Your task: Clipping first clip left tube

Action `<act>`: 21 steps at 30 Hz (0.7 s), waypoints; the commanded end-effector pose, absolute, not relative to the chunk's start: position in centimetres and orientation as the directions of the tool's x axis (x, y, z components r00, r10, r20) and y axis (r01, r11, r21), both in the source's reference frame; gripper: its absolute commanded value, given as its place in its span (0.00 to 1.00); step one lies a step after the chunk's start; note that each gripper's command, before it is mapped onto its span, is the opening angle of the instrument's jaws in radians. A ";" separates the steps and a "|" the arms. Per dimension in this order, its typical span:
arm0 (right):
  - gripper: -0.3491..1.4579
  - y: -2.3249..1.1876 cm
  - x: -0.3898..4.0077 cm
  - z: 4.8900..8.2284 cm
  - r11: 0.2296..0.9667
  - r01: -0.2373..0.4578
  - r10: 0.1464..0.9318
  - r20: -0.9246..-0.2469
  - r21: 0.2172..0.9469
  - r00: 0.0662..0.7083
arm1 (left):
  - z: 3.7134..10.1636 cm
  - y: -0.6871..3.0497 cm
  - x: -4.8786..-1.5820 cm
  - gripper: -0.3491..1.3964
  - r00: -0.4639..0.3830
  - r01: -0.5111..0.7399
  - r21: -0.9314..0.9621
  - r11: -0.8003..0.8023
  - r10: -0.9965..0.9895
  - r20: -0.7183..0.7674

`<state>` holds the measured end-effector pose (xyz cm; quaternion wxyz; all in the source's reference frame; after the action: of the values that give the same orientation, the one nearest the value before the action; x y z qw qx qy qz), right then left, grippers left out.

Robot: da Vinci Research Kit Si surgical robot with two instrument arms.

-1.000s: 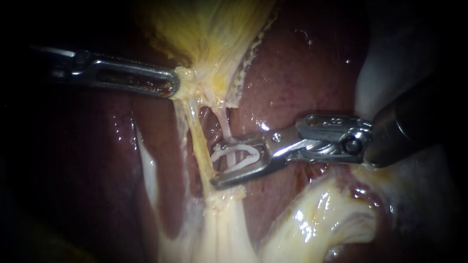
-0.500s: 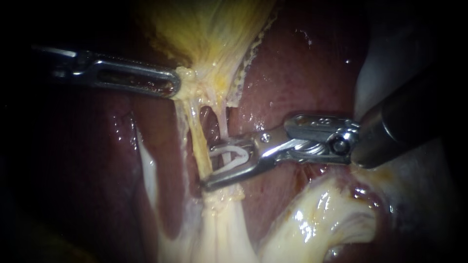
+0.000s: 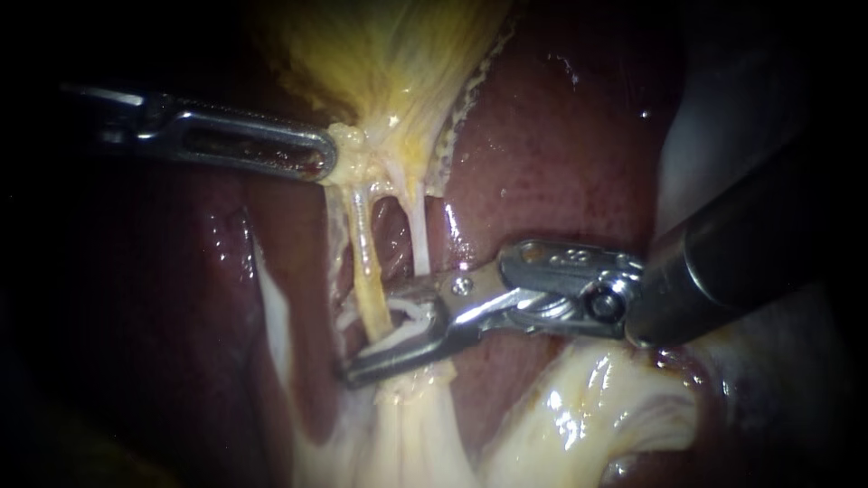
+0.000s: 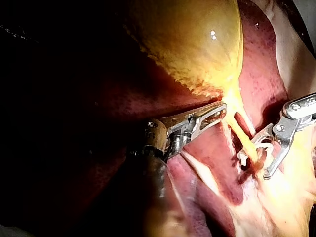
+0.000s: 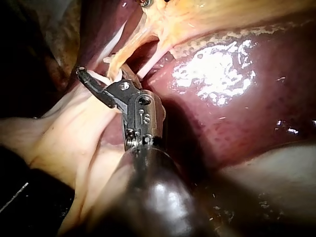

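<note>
My left instrument (image 3: 324,161) comes in from the left, its jaws shut on the yellow neck of the gallbladder (image 3: 389,63), holding it up. Two tubes run down from there: the yellowish left tube (image 3: 362,262) and the thin white right tube (image 3: 419,239). My right instrument (image 3: 371,336) reaches in from the right. Its jaws are open, carrying a white clip (image 3: 404,318), and they straddle the left tube, the upper jaw passing behind it. In the right wrist view the right instrument (image 5: 102,75) has the left tube (image 5: 121,58) between its jaws. The left wrist view shows my left instrument (image 4: 220,111) on the gallbladder (image 4: 192,39).
Dark red liver (image 3: 561,154) lies behind and around the tubes. Pale, glistening fatty tissue (image 3: 588,407) sits below the right instrument, and a pale strand (image 3: 271,307) runs down to the left of the tubes.
My right instrument has moved left and slightly down past the right tube, so its open jaws and the clip now straddle the left tube. My left instrument has stayed put.
</note>
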<state>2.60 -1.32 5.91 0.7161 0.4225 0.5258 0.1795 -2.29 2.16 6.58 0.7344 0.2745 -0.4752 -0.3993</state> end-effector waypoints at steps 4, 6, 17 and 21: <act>0.47 -1.42 2.65 5.78 0.572 0.222 0.690 -0.610 0.790 0.390 | 6.58 2.16 -2.28 0.00 0.229 0.325 0.784 0.530 -0.848 0.478; 0.46 -1.45 2.66 5.73 0.568 0.241 0.683 -0.614 0.787 0.397 | 6.58 2.16 -2.28 0.00 0.229 0.324 0.784 0.530 -0.848 0.478; 0.36 -1.46 2.66 5.71 0.568 0.269 0.669 -0.627 0.778 0.400 | 6.58 2.16 -2.28 0.00 0.229 0.324 0.783 0.530 -0.848 0.478; 0.24 -1.44 2.65 5.72 0.580 0.246 0.675 -0.627 0.777 0.389 | 6.58 2.16 -2.28 0.00 0.229 0.324 0.783 0.530 -0.848 0.479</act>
<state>2.65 -1.44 5.72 0.7128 0.4305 0.5322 0.1525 -2.28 2.15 6.58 0.7341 0.2752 -0.4754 -0.3991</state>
